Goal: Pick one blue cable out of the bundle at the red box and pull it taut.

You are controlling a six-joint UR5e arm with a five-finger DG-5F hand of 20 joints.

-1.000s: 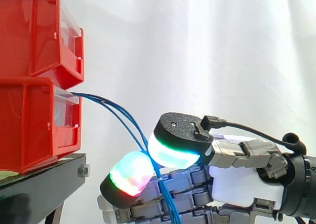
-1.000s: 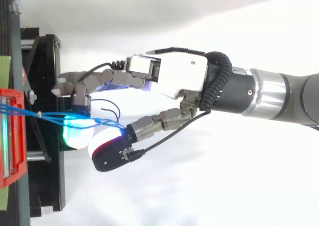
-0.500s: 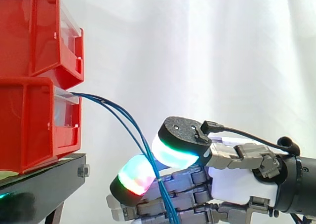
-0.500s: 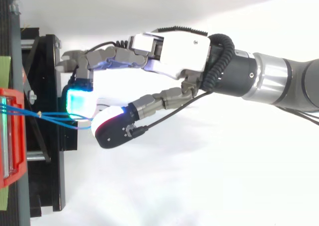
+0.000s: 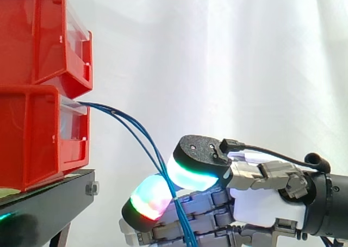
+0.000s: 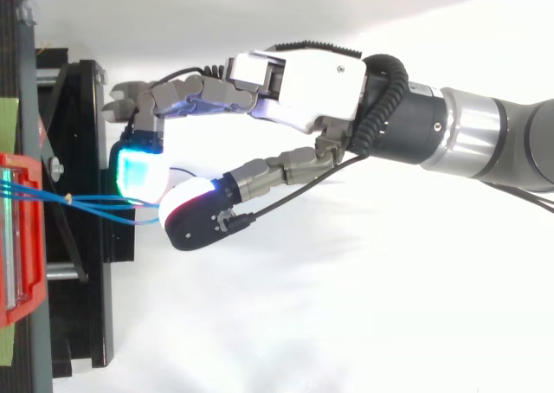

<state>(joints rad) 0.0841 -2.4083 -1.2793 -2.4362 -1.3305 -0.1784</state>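
**Beside the red bins, the hand is around the blue cables**

Behind everything hangs a white curtain. From the right edge of the top view the arm reaches toward two stacked red bins, which sit on a black stand at the left. The hand is just short of the stand, with its fingers curled inward and its thumb folded across to meet them. In the top view one fingertip glows cyan and the thumb pad glows white, and the two pads are close together. In the side view the thumb pad glows green-white above a finger pad that glows red and green.

The blue cables leave the front of the lower red bin as a small bundle. They arc downward and pass between the thumb pad and the finger pad, where they hang loose. Below the pads they run down across the curled fingers. How many strands sit between the pads cannot be told. The span between bin and hand curves rather than running straight.
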